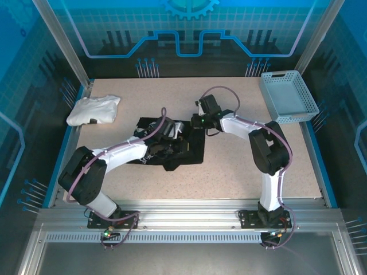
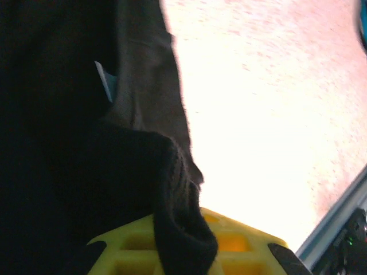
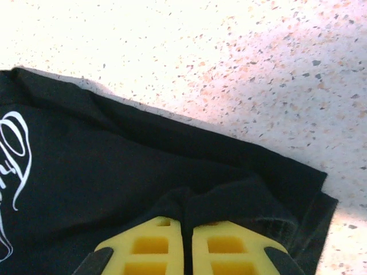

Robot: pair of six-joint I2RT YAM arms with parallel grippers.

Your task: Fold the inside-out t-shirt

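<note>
T-shirt (image 1: 172,150) lies bunched at the middle of the bench (image 1: 246,166), long axis left to right. Left fingers (image 2: 241,252) are pinched on a dark fold near its middle. Right fingers (image 3: 155,226) are clamped on its far right corner. Most of the cloth lies to the left of both grips. I judge spreading it sideways is next.
</note>
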